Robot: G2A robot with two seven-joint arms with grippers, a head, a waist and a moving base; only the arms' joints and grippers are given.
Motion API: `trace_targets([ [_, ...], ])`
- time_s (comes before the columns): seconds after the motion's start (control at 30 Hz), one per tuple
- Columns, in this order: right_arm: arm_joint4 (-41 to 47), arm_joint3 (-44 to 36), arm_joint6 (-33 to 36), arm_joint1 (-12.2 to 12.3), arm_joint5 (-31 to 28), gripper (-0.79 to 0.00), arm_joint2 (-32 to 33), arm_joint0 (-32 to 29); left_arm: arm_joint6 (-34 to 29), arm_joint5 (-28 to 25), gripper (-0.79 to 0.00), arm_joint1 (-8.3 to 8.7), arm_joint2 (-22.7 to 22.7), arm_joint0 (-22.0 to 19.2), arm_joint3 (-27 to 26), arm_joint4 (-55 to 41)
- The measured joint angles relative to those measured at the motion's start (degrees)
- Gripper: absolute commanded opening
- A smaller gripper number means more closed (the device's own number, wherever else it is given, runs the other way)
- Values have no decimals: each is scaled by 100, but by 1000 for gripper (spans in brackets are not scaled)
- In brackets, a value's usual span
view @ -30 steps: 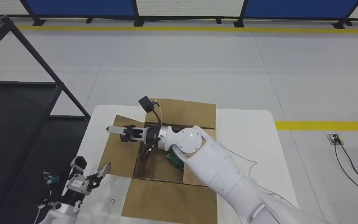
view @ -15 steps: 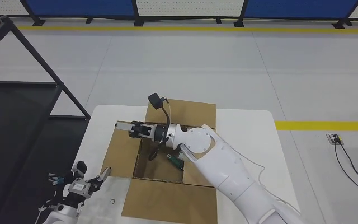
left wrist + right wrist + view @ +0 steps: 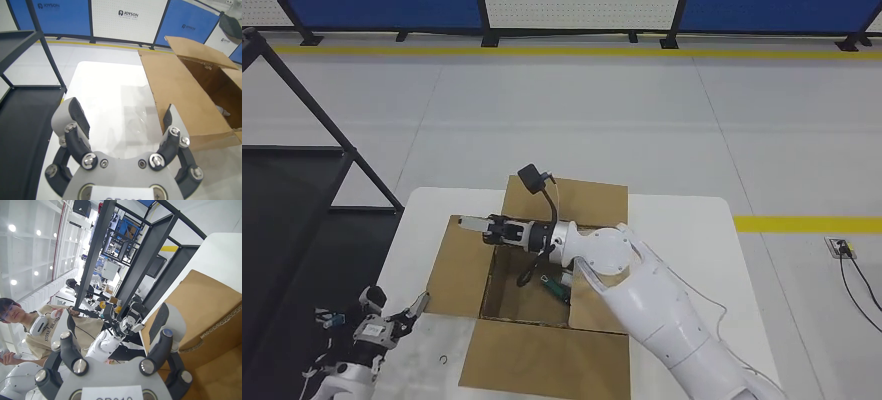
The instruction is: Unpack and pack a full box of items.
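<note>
Top view, green item (image 3: 556, 288) inside box (image 3: 592, 202)

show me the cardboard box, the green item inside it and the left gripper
cardboard box (image 3: 542, 355), top view, near flap
green item (image 3: 556, 288), top view, its middle
left gripper (image 3: 121, 106), left wrist view, between its fingertips

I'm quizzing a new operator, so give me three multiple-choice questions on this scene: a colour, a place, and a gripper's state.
1. The table is: A black, B white, C blue.
2. The green item lies: A on the table, B inside the cardboard box, C off the table's edge.
3. The left gripper is: A open and empty, B shut on the item, C shut, empty.
Answers: B, the top is white; B, box walls surround it; A, its jaws stand apart, nothing between.
</note>
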Motion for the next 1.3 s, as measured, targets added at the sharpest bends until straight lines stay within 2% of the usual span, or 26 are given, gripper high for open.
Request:
trace_targets([
  [0.1,-146,-182,113,58,280,0,104,-85,315,-6,0,-21,-107,177,-391,-229],
  [0.27,-309,-599,192,181,396,0,362,-412,551,32,0,-48,-239,420,-1011,-442],
  [0.47,-764,-1692,180,433,500,0,925,-1214,509,-155,0,-53,-536,591,-1910,-779],
  [0.57,-1011,-2433,218,587,606,0,1337,-1793,286,-309,0,-45,-537,627,-2316,-808],
  [0.67,-1255,-3243,245,734,704,0,1797,-2445,-101,-440,0,-28,-376,525,-2617,-731],
  [0.77,-1519,-4088,300,861,796,0,2226,-3136,-539,-491,0,-16,3,293,-2752,-670],
  [0.9,-1707,-5070,227,989,1011,0,2780,-4042,-1318,-430,0,-8,701,-218,-2730,-851],
  [1.03,-1782,-5775,-175,1040,1312,0,3128,-4806,-2234,-296,0,-12,1427,-697,-2598,-1000],
  [1.1,-1784,-5753,-155,1040,1309,0,3127,-4802,-2561,-298,0,-10,1511,-729,-2582,-987],
  [1.3,-1781,-5711,-127,1039,1297,0,3120,-4740,-2297,-301,0,-10,1473,-715,-2587,-984],
])
